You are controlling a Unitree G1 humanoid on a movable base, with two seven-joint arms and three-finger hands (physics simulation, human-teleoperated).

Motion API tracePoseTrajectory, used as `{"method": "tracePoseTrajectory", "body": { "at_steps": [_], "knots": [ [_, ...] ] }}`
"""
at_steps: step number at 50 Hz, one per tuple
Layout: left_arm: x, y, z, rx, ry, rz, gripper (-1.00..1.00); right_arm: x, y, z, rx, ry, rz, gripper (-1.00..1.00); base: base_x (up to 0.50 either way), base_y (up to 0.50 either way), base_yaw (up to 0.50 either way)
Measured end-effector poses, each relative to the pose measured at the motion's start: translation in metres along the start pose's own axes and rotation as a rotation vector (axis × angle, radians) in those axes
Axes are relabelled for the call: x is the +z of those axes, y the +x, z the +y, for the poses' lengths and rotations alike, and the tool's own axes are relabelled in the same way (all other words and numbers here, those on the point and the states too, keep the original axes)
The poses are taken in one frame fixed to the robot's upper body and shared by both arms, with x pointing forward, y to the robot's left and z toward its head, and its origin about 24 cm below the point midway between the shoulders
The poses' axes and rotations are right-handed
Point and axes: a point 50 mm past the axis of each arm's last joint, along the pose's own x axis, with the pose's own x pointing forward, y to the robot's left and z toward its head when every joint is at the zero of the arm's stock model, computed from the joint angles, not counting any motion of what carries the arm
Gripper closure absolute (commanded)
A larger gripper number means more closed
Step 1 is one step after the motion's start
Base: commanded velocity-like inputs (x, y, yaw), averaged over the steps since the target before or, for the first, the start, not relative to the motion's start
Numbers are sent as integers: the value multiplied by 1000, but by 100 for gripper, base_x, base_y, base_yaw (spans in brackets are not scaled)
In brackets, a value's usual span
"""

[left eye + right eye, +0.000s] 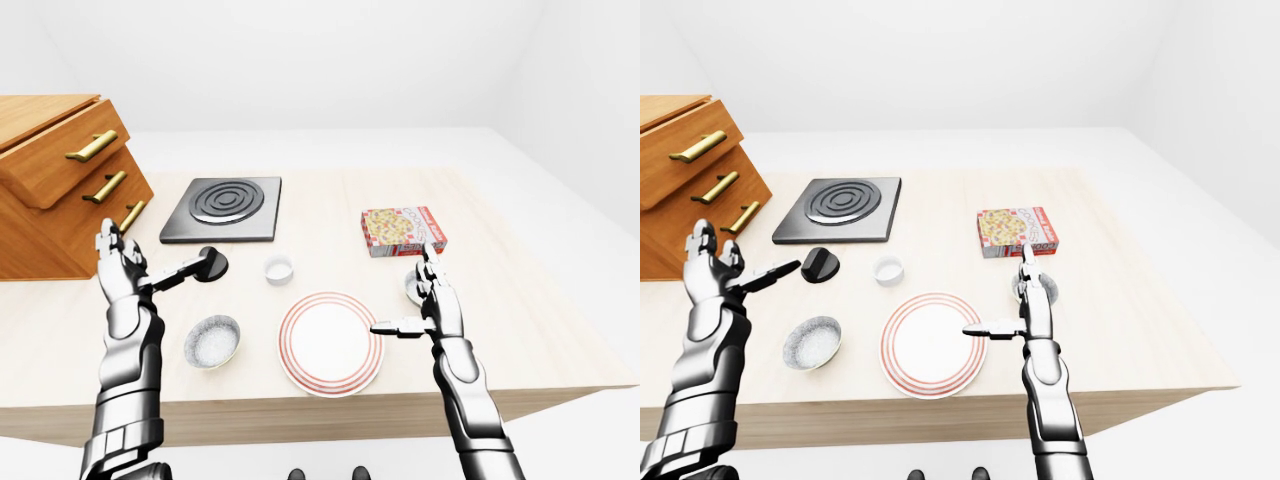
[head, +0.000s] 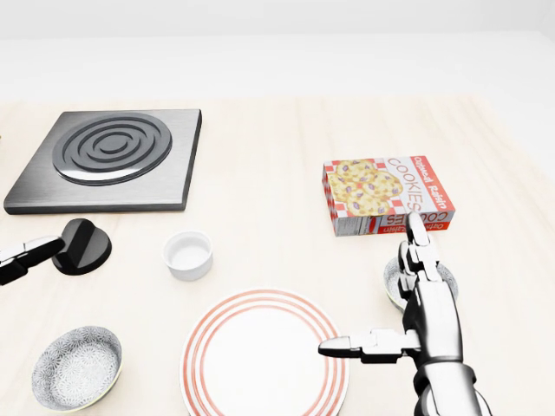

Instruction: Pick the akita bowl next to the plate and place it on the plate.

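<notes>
The plate [image 2: 263, 357], white with red rings, lies bare on the table [image 2: 277, 156]. In the head view, taking the plate as the clock's centre, one patterned bowl [image 2: 76, 367] sits at nine o'clock, near it and empty. A second bowl [image 2: 444, 279] sits at two o'clock, partly hidden behind the right hand [image 2: 416, 325], so only part of its inside can be seen. A small white cup [image 2: 188, 255], empty, stands at eleven o'clock.

The right hand is spread wide, fingers up and thumb pointing at the plate, holding nothing. The left hand [image 1: 125, 270] is also wide open and empty, raised near a black knob [image 2: 83, 245].

The stove plate [image 2: 108, 156] lies at eleven o'clock, the cookie box [image 2: 387, 194] at one o'clock, the drawers [image 1: 55, 180] far off at ten.
</notes>
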Motion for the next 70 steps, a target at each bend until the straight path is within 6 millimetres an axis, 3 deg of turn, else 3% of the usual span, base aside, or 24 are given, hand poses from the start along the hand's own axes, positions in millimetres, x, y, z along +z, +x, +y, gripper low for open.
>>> {"method": "tracePoseTrajectory", "body": {
  "at_steps": [13,26,36,48,61,70],
  "knots": [
    [-9,1,3,7,3,19,-100,8,-1,-1,-20,-23,-25,-100,0,0,0],
    [-13,0,4,10,5,32,-100,70,-20,5,9,-96,-233,-100,0,0,0],
    [-15,0,4,13,6,40,-100,99,-42,9,39,-184,-359,-100,0,0,0],
    [-17,-1,6,18,8,49,-100,127,-72,-3,65,-522,-435,-100,0,0,0],
    [-19,-1,7,24,12,58,-100,117,-90,-28,-174,-1040,-197,-100,0,0,0],
    [-21,-1,8,26,12,61,-100,104,-94,-33,-271,-1244,-49,-100,0,0,0]
  ]
}}
